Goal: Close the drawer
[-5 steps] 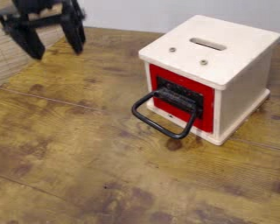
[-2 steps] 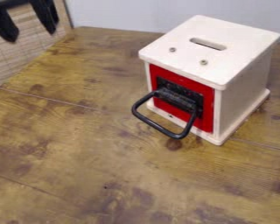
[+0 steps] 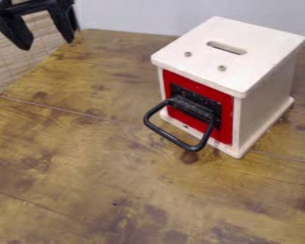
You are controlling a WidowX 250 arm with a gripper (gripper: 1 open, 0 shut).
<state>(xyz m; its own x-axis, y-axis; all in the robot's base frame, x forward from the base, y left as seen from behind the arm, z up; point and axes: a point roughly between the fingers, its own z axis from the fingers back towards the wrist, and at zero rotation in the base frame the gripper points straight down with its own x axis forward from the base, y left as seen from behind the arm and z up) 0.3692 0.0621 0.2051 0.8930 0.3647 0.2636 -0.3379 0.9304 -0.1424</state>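
a worn wooden tabletop point(image 3: 91, 162) fills most of the view, its planks stained in uneven yellow-brown patches with darker blotches and scuffs, the grain running slantwise across the picture. at the far left edge lies a strip of pale woven matting point(image 3: 12, 69), ribbed in fine rows.

right of centre stands a cream wooden cube casing point(image 3: 251, 71), smooth and matt, with softly rounded edges. its top carries a narrow rounded slot point(image 3: 227, 46) and two small dark screw heads point(image 3: 223, 67) near the front edge. set into the front face is the drawer point(image 3: 191, 101), a bright red box with a glossy look, fronted by a black rectangular plate point(image 3: 193, 106). from that plate a large black loop handle point(image 3: 174, 126) of thick rounded rod swings down and forward toward the left, its outer bend resting on or just above the tabletop. the red front sits about flush with the cream frame, though its exact depth is hard to judge from this angle.

the gripper point(image 3: 38, 27) hangs in the top left corner, well apart from the casing and above the matting's edge. it is black and angular, cut off by the top of the frame, with two long tapering fingers point(image 3: 15, 32) pointing downward. the fingers are spread with clear space between them and hold nothing.
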